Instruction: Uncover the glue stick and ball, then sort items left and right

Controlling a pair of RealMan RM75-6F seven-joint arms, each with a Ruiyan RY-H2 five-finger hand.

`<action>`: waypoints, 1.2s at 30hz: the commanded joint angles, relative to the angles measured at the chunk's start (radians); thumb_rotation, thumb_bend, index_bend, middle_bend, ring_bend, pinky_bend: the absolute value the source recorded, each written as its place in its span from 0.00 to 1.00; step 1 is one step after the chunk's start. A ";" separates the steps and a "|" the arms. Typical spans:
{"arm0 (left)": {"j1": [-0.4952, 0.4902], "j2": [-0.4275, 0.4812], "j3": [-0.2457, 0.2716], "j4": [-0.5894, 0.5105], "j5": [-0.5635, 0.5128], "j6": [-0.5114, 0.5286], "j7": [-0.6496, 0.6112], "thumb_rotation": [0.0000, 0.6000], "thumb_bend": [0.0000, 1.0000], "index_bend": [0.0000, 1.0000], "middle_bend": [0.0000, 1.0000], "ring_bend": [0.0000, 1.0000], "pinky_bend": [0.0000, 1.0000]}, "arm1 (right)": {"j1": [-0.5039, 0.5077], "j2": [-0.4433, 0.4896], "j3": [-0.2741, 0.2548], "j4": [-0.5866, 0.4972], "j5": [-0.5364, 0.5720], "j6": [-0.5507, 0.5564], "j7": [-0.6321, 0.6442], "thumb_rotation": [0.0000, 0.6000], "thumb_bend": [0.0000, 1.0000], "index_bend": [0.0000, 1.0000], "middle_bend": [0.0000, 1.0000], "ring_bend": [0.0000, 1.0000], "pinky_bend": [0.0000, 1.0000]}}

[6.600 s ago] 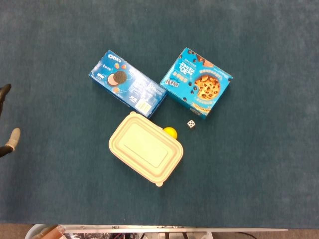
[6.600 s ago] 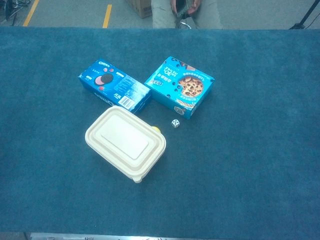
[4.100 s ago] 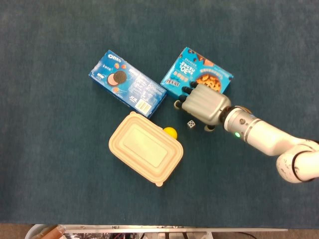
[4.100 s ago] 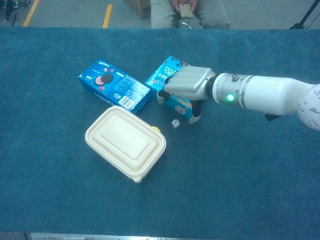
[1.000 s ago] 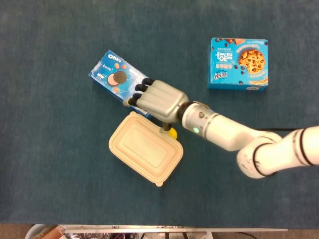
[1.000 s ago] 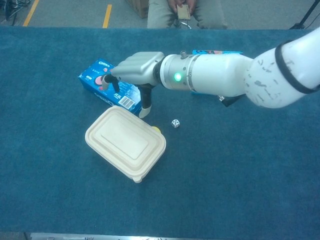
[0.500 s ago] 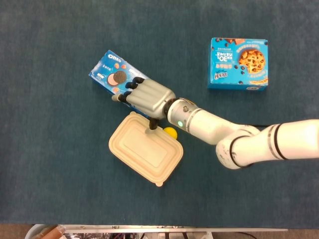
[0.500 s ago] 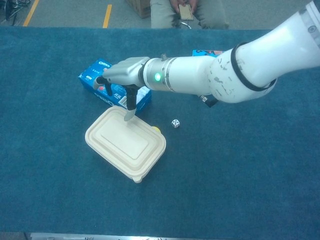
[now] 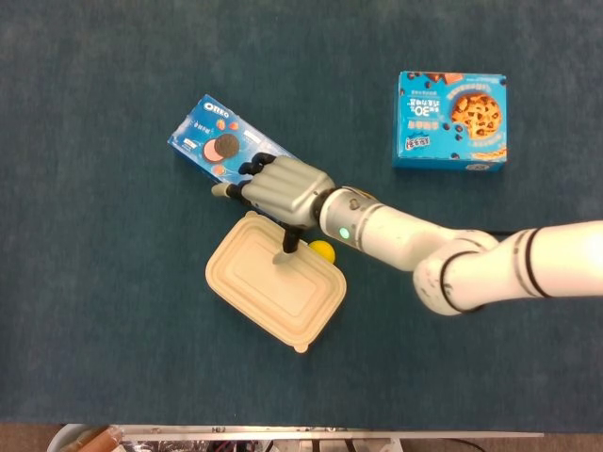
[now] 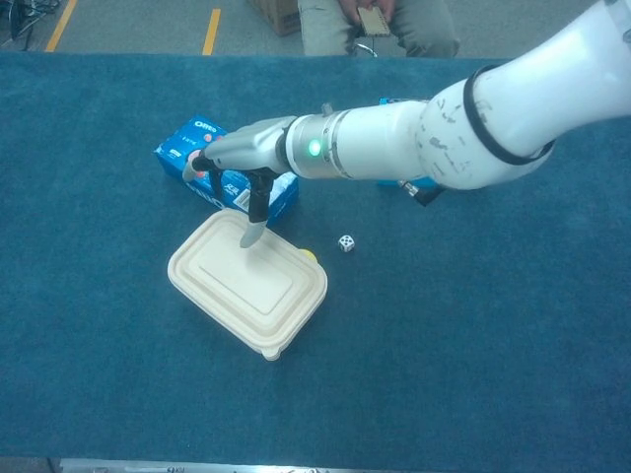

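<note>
A cream lidded food container (image 9: 268,287) (image 10: 242,281) lies closed at the table's middle. A yellow ball (image 9: 323,250) (image 10: 309,255) peeks out from under its far right edge. No glue stick shows in either view. My right hand (image 9: 280,189) (image 10: 245,148) hovers over the near end of the blue Oreo box (image 9: 209,134) (image 10: 187,156), fingers spread and holding nothing. Its thumb (image 9: 288,243) (image 10: 250,234) points down onto the container's lid near the far edge. My left hand is out of both views.
A blue chocolate-chip cookie box (image 9: 450,120) lies at the far right, mostly hidden behind my forearm in the chest view. A small white die (image 10: 346,242) sits right of the container. A seated person (image 10: 375,25) is beyond the table's far edge.
My right hand has moved left along the Oreo box, and its thumb has come from beside the ball onto the container lid. The container and Oreo box have not moved.
</note>
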 commanded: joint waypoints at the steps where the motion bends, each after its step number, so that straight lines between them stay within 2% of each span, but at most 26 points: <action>1: -0.001 -0.001 -0.001 0.000 0.002 -0.001 0.001 1.00 0.35 0.27 0.14 0.04 0.04 | -0.025 0.045 -0.006 -0.055 -0.041 -0.003 0.031 0.84 0.00 0.06 0.28 0.07 0.07; 11: -0.012 -0.003 -0.013 0.002 -0.005 -0.014 0.000 1.00 0.35 0.27 0.14 0.04 0.04 | -0.179 0.221 -0.018 -0.251 -0.302 0.050 0.120 0.84 0.00 0.06 0.28 0.07 0.07; 15: -0.021 0.008 -0.028 -0.003 -0.025 -0.023 -0.009 1.00 0.35 0.26 0.14 0.04 0.04 | -0.213 0.245 -0.013 -0.273 -0.381 0.054 0.148 0.84 0.00 0.06 0.28 0.07 0.06; 17: -0.026 0.020 -0.032 -0.013 -0.022 -0.024 -0.007 1.00 0.35 0.26 0.14 0.04 0.04 | -0.214 0.229 -0.007 -0.260 -0.408 0.050 0.152 0.84 0.00 0.06 0.28 0.07 0.07; 22: -0.020 0.023 -0.028 -0.030 -0.010 -0.013 0.006 1.00 0.35 0.26 0.14 0.04 0.04 | -0.182 0.153 0.028 -0.194 -0.390 0.024 0.172 0.82 0.00 0.06 0.28 0.07 0.06; 27: -0.008 0.028 -0.022 -0.038 -0.015 -0.004 0.014 1.00 0.35 0.26 0.14 0.04 0.04 | -0.119 0.063 0.046 -0.105 -0.327 0.006 0.153 0.78 0.00 0.06 0.28 0.07 0.05; 36: -0.004 0.032 -0.016 -0.045 -0.013 -0.008 0.018 1.00 0.35 0.26 0.14 0.04 0.04 | -0.012 -0.048 0.018 0.012 -0.173 -0.025 0.116 0.78 0.00 0.06 0.28 0.07 0.05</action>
